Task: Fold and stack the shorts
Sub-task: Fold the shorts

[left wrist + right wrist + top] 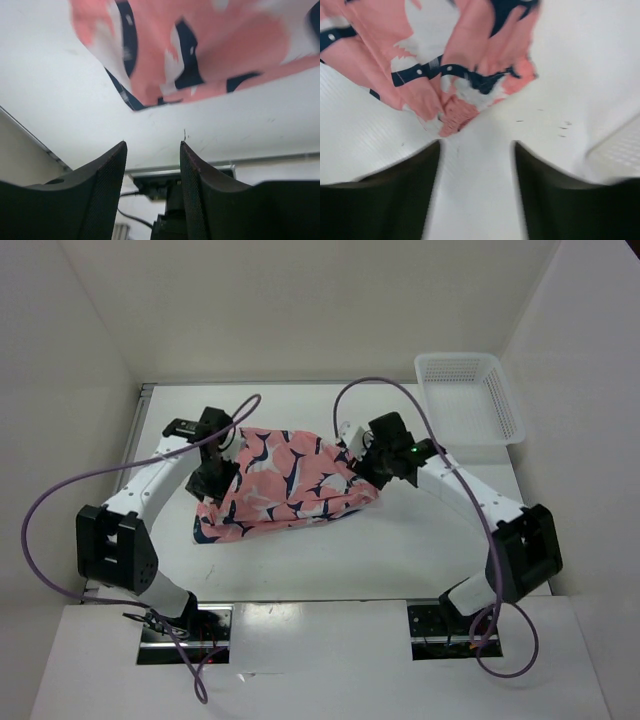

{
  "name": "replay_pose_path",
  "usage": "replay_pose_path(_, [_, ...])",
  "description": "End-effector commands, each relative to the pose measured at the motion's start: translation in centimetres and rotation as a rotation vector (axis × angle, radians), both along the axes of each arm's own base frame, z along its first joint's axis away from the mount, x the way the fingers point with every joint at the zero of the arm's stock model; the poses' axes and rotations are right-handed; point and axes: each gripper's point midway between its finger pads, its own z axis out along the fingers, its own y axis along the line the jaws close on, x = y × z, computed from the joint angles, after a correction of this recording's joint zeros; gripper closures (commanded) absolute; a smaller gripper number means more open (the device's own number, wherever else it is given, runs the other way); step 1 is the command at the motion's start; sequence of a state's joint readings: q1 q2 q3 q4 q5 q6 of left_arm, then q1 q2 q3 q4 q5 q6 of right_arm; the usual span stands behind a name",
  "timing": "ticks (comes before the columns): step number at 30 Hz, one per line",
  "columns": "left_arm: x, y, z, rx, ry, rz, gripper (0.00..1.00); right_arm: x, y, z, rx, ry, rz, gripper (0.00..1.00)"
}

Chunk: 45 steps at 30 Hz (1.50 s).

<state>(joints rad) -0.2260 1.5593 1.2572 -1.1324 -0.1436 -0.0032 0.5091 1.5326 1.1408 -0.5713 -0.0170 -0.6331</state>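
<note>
- At the left claw [152, 145]: part open, gripping nothing, tips just short of a hem corner of the shorts [200, 50].
- At the right claw [477, 142]: likewise part open, holding nothing, tips just shy of a bunched corner of the fabric; blurred in the wrist view.
- Between the 2 claws: lying crumpled and partly doubled over on the white table [300, 560], near its middle, salmon-pink with a navy-and-white print.
- Around: 2 purple cables [60, 490] looping off the arms, the right one arching above the cloth's far right edge; cannot tell whether touching it.
- At the far right corner of the table: white mesh basket [470, 405], well apart from the shorts, only its own mesh floor showing inside.
</note>
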Motion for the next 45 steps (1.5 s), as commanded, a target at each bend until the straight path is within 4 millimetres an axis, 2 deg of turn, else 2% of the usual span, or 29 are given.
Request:
replay_pose_path(1, [5.4,-1.3,4.2,-0.066,-0.242,0.0,0.45,1.8,1.9,8.1,0.214,-0.185,-0.007,0.47])
replay_pose_path(3, [7.1,-2.1,3.2,-0.091,-0.248,-0.005,0.45,1.6,4.0,8.8,0.275,-0.196,0.007,0.63])
replay_pose_path(4, [7.7,-2.7,2.8,-0.093,-0.248,-0.02,0.45,1.4,4.8,7.5,0.269,-0.16,0.011,0.74])
replay_pose_path(6, [8.3,-3.4,0.2,-0.108,-0.194,-0.024,0.48,0.7,6.3,5.7,0.287,-0.087,-0.001,0.83])
replay_pose_path(7, [8.3,-3.4,-0.8,-0.103,-0.173,-0.024,0.5,1.0,7.0,4.2,0.291,-0.037,-0.014,0.86])
replay_pose_path(8, [8.2,-3.1,-2.4,-0.083,-0.131,-0.021,0.53,0.7,7.6,3.0,0.315,0.024,-0.043,0.92])
replay_pose_path(9, [7.6,-2.8,-3.6,-0.065,-0.1,-0.019,0.61,0.8,7.7,2.1,0.306,0.052,-0.058,0.96])
replay_pose_path(10, [7.1,-2.3,-4.5,-0.037,-0.081,-0.016,0.66,0.7,8.0,0.1,0.292,0.104,-0.068,1.0])
replay_pose_path(12, [6.1,-1.6,-5.7,-0.006,-0.054,-0.013,0.72,0.1,7.7,-2.0,0.278,0.146,-0.092,1.0])
replay_pose_path(13, [4.7,-1.1,-6.7,0.015,-0.013,-0.012,0.75,-0.4,7.6,-3.0,0.273,0.178,-0.101,1.0])
replay_pose_path(14, [4.2,-0.8,-7.0,0.029,0.001,-0.011,0.76,-0.4,7.7,-3.1,0.278,0.183,-0.111,1.0])
replay_pose_path(16, [3.2,-0.1,-7.5,0.06,0.03,-0.011,0.76,-1.9,7.2,-4.7,0.264,0.258,-0.144,1.0])
replay_pose_path(18, [1.8,0.2,-7.9,0.069,0.067,-0.012,0.76,-3.4,6.1,-7.1,0.238,0.336,-0.209,1.0])
replay_pose_path(19, [1.2,0.4,-8.3,0.075,0.096,-0.012,0.76,-3.6,6.2,-7.5,0.251,0.345,-0.217,1.0])
replay_pose_path(20, [0.5,0.6,-8.7,0.08,0.117,-0.013,0.76,-3.8,5.2,-9.1,0.223,0.362,-0.26,1.0])
replay_pose_path(23, [-0.5,0.6,-10.1,0.087,0.184,-0.015,0.74,-3.3,4.5,-10.3,0.211,0.361,-0.332,1.0])
replay_pose_path(27, [-0.4,1.1,-10.4,0.093,0.176,-0.002,0.64,-2.3,2.5,-11.2,0.193,0.357,-0.43,1.0])
replay_pose_path(28, [-0.4,1.1,-10.4,0.093,0.176,-0.002,0.57,-1.7,2.2,-10.9,0.195,0.342,-0.444,1.0])
replay_pose_path(29, [-0.4,1.1,-10.4,0.093,0.176,-0.002,0.54,-1.1,2.4,-10.4,0.198,0.323,-0.424,0.97])
replay_pose_path(31, [0.1,1.0,-10.0,0.088,0.155,-0.002,0.51,0.4,2.8,-8.4,0.225,0.262,-0.425,0.74])
replay_pose_path(32, [0.5,0.9,-9.8,0.085,0.143,-0.001,0.48,2.0,3.6,-6.3,0.265,0.214,-0.414,0.68])
replay_pose_path(35, [0.9,0.4,-8.9,0.051,0.138,0.008,0.45,4.0,4.8,-1.4,0.35,0.14,-0.42,0.56])
replay_pose_path(36, [1.2,0.0,-8.3,0.026,0.131,0.008,0.43,4.2,4.0,-1.1,0.35,0.15,-0.452,0.48])
replay_pose_path(37, [1.3,-0.1,-8.0,0.025,0.131,0.008,0.41,4.5,4.1,0.0,0.385,0.153,-0.476,0.42])
replay_pose_path(39, [1.3,-0.2,-7.8,0.017,0.136,0.008,0.4,4.5,2.8,-0.3,0.39,0.177,-0.539,0.27])
replay_pose_path(40, [1.3,-0.2,-7.8,0.017,0.136,0.008,0.4,4.5,2.4,-0.6,0.393,0.187,-0.564,0.15])
replay_pose_path(41, [1.3,-0.2,-7.8,0.017,0.136,0.008,0.4,4.4,2.5,-0.6,0.406,0.195,-0.585,0.12])
replay_pose_path(43, [1.0,0.1,-7.9,0.018,0.145,0.017,0.4,4.6,1.3,-2.0,0.393,0.204,-0.63,0.11])
replay_pose_path(45, [1.4,0.0,-7.6,0.014,0.127,0.017,0.39,4.7,1.4,-2.8,0.388,0.218,-0.641,0.07])
